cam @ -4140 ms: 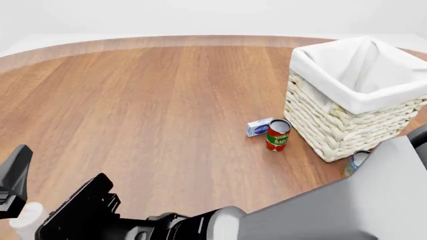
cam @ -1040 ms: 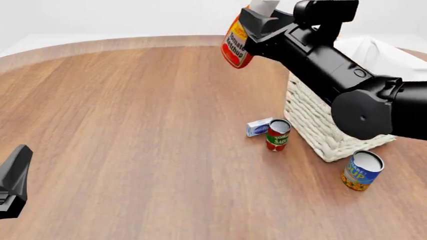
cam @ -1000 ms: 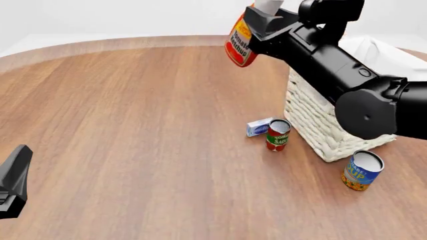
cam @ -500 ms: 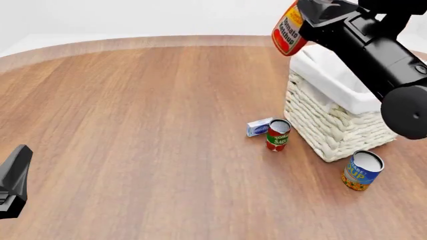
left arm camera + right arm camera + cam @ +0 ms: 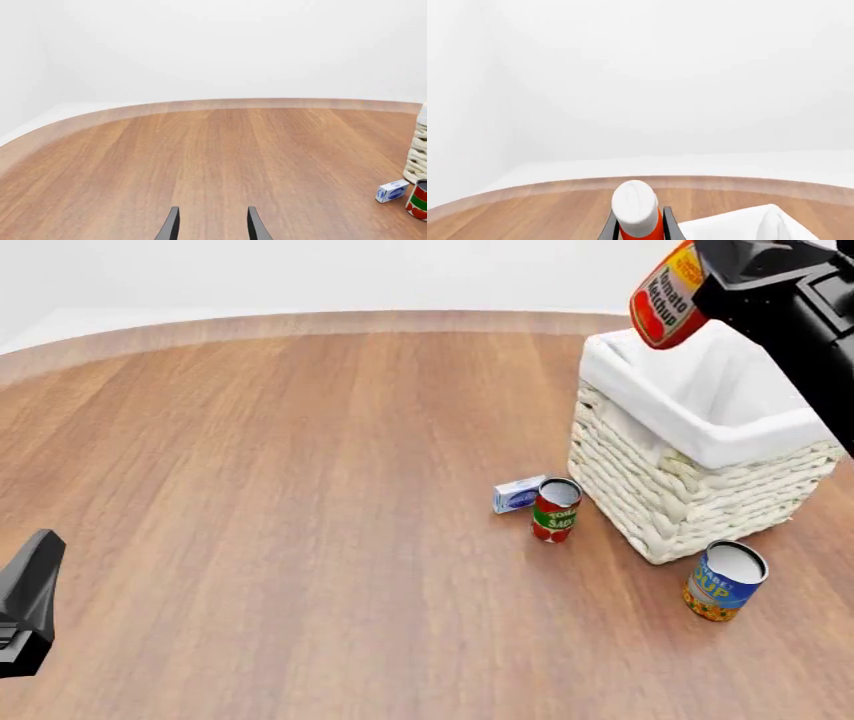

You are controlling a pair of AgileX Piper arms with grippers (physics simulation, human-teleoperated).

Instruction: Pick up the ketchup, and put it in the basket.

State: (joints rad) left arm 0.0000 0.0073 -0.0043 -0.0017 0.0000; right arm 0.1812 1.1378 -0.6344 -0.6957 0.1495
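Left gripper: two thin, flat, tapering black fingers; matt black angular housing, unmarked. Right gripper: slim dark fingers; bulky glossy black blocky body, no visible cables or markings.

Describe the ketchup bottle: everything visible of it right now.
The ketchup is a red-orange squeeze bottle with a white-and-yellow label and a white cap, looking like glossy plastic. It hangs tilted in the air, gripped by the right gripper, above the basket near its far left rim. Nothing else touches it.
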